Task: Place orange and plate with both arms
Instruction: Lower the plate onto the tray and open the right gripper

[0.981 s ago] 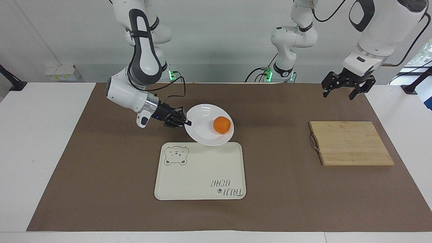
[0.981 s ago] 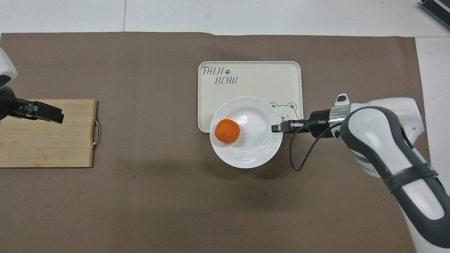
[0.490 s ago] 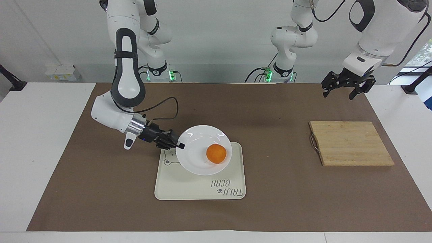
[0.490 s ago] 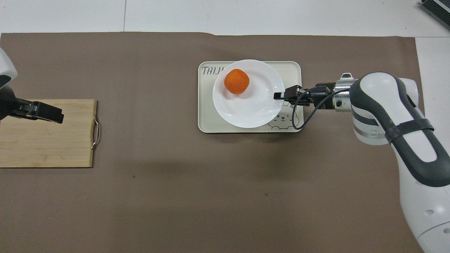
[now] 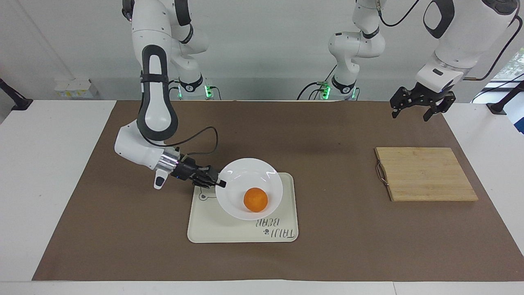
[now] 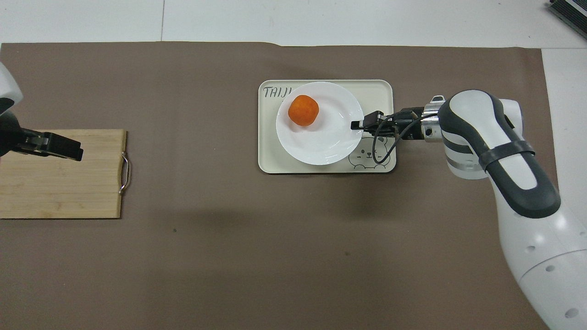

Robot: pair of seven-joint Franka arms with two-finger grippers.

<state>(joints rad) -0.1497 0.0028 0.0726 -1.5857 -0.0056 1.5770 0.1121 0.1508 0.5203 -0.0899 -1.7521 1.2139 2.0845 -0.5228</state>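
Note:
The white plate (image 5: 245,174) is over the cream bear tray (image 5: 229,229), low and slightly tilted; I cannot tell if it rests on it. The orange (image 5: 256,199) lies in the plate. My right gripper (image 5: 221,183) is shut on the plate's rim at the side toward the right arm's end. The overhead view shows the plate (image 6: 325,137), the orange (image 6: 303,110), the tray (image 6: 270,156) and the right gripper (image 6: 355,124). My left gripper (image 5: 412,114) is open and empty, waiting in the air over the mat by the cutting board.
A bamboo cutting board (image 5: 425,174) with a metal handle lies toward the left arm's end of the brown mat; it also shows in the overhead view (image 6: 59,174). The left gripper (image 6: 69,150) hangs over it there.
My right gripper carried the plate with the orange away from the robots, from beside the tray to over it, and lowered it. The orange rolled a little in the plate. The left arm stayed still.

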